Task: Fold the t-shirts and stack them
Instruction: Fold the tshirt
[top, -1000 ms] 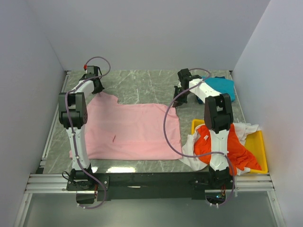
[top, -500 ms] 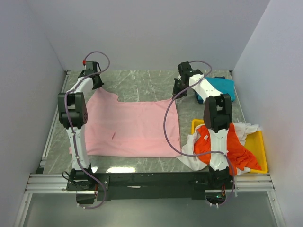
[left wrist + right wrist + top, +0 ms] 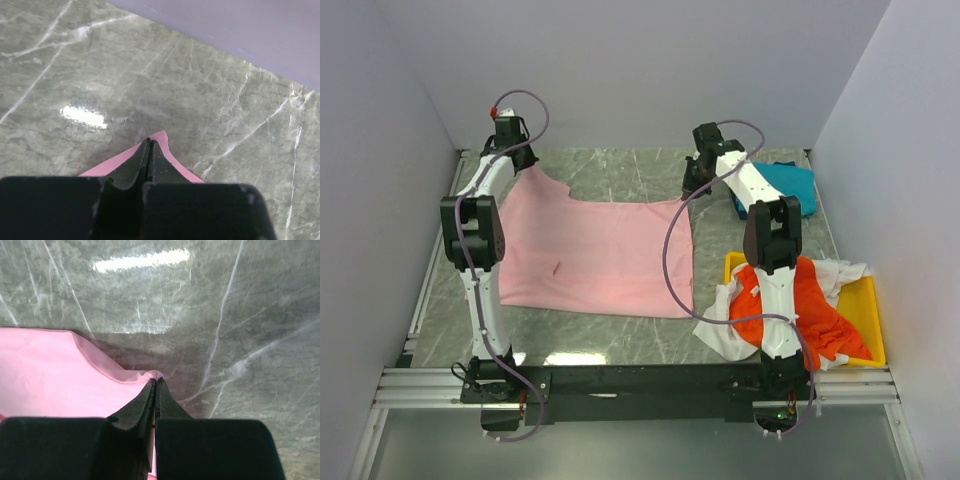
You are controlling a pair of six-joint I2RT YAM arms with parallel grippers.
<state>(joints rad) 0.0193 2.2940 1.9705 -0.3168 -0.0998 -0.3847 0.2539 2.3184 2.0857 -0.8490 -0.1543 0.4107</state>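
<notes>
Pink t-shirt (image 3: 600, 255), far corners pinched in jaws

Overhead camera looks down; close wrist cameras share pink shirt (image 3: 600, 250) (image 3: 50, 375).

Bright, even overhead light. White glare patches sit on the glossy table (image 3: 620, 180) in all 3 views (widest in the right wrist one); soft shadow edges the pink t-shirt (image 3: 50, 370) there.
</notes>
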